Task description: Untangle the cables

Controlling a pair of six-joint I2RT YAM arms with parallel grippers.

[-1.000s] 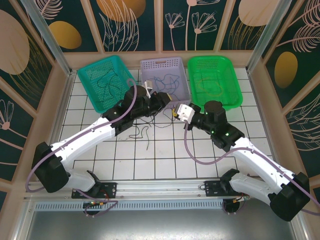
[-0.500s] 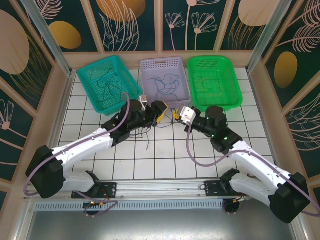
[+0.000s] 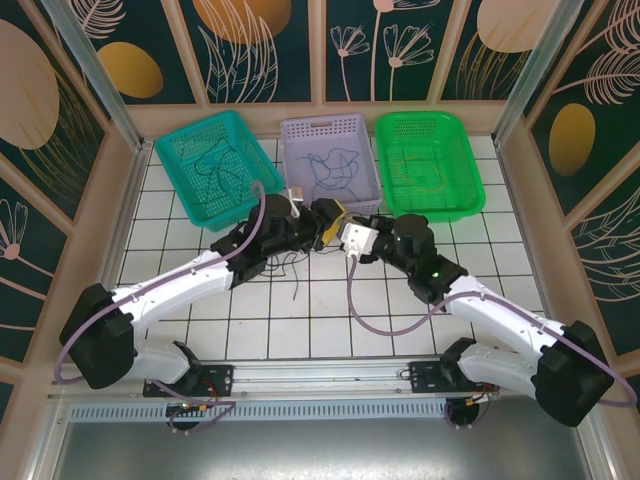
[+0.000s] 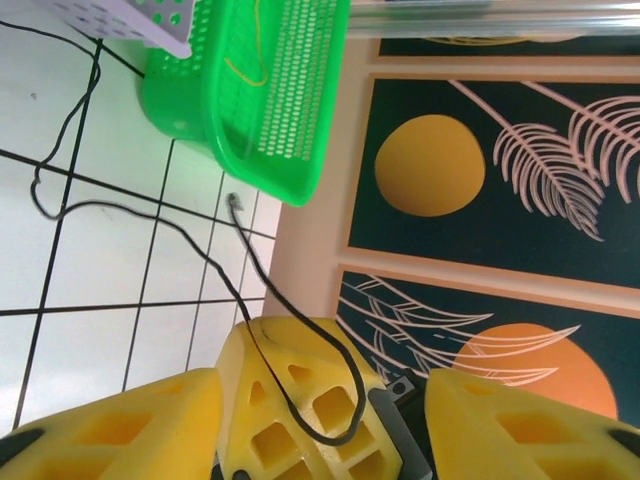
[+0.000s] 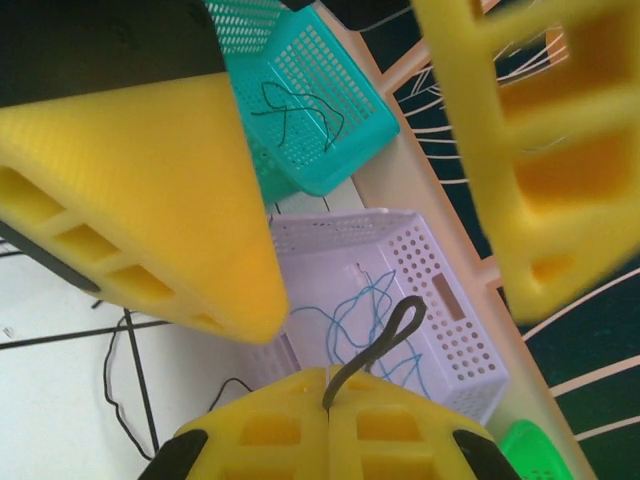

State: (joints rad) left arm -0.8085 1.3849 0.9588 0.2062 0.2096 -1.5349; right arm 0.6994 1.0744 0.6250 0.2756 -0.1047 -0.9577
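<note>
table (image 3: 330, 320): white tiles | walls (image 3: 260, 50): leaf-print | left tool (image 3: 335, 218): parted, empty | right tool (image 5: 328, 390): pinching black cable (image 5: 385, 335)

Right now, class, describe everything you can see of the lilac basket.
The lilac basket is a rectangular tray of pale plastic with perforated walls and a slotted rim. It sits upright at the far edge of the tiled table, between the teal basket and green basket. Thin dark blue cables lie loosely squiggled inside it.
</note>
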